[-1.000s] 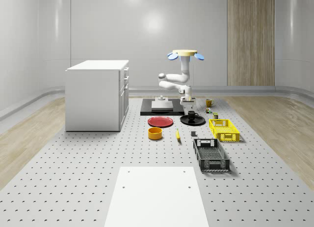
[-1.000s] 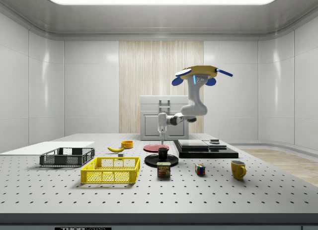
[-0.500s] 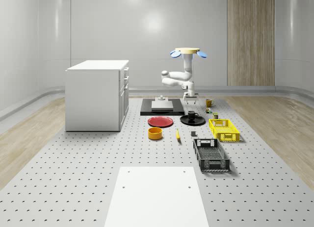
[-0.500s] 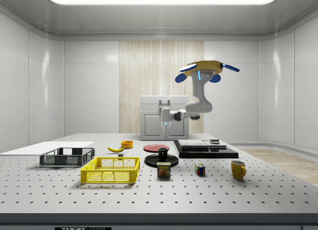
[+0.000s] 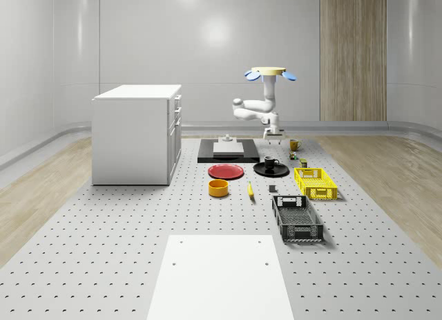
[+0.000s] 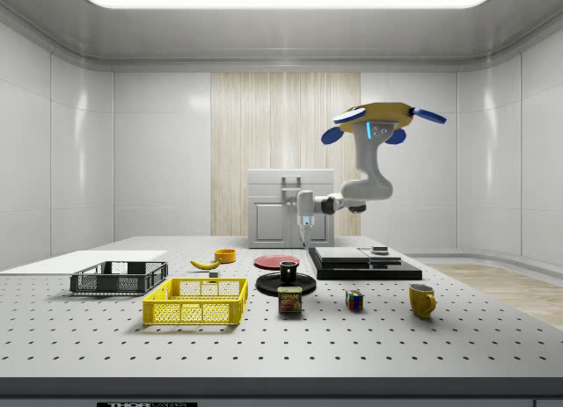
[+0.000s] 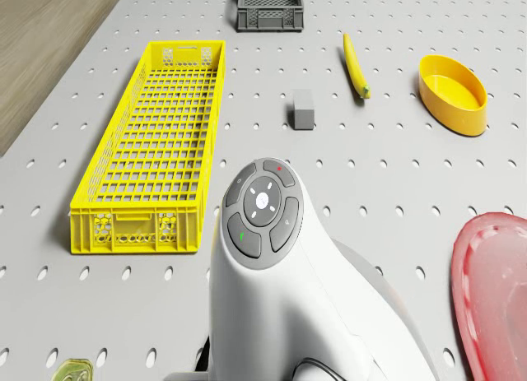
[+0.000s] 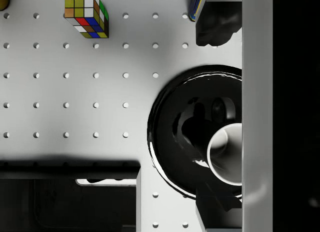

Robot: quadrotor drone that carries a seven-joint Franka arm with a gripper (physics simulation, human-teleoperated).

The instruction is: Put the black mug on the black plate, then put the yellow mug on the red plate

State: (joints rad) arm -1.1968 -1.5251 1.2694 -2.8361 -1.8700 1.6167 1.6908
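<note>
- Hovering in the air over the far end of the desk (image 5: 103,265), the drone (image 5: 270,72) hangs its arm down above the black plate (image 5: 259,170).
- The black mug (image 5: 270,162) stands upright on the black plate, so the first job looks done.
- The end effector (image 5: 270,133) is up in the air above that mug. In the wrist view its two fingers stand wide apart with nothing between them.
- The yellow mug (image 6: 422,300) stands upright on the desk, well apart from the red plate (image 5: 226,171). It is next, I think.
- This mug looks hard, smooth and shiny, so it may slip. It is likely light and could tip over or chip if bumped.
- A good hold, I think, is on the rim, one finger inside and one outside, away from the handle.
- The colored cube (image 6: 354,300) sits near the yellow mug, so the arm should come straight down.
</note>
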